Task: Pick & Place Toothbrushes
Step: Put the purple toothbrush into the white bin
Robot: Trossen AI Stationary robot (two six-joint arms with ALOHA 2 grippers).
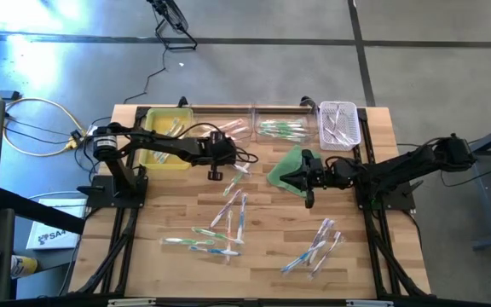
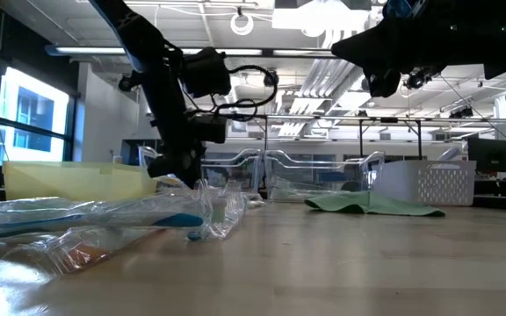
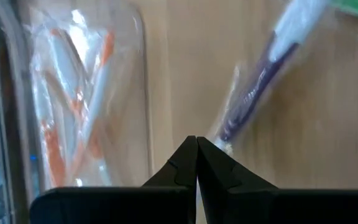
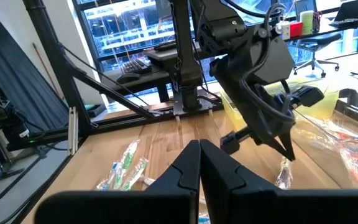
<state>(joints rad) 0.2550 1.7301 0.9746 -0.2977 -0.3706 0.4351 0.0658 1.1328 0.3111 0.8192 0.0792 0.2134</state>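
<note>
Toothbrushes point(image 1: 228, 223): thin, in glossy crinkled clear wrappers, scattered on my slatted wood table point(image 1: 373, 256), more in the clear bins and white basket point(image 1: 340, 124) | cloth point(image 1: 286, 166): flat, green, soft | my left gripper point(image 1: 215, 173): clenched, empty, low beside a purple-handled brush point(image 3: 260, 81) | my right gripper point(image 1: 309, 201): clenched, empty, raised by the cloth

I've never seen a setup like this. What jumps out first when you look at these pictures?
Probably the wrapped toothbrushes scattered loose across the wooden table, more of them sorted into bins along its far edge: a yellow bin, clear trays and a white basket. Next, the two dark arms reaching in from either side, the left tool and the right tool both shut and empty above the middle, near a green cloth.
</note>
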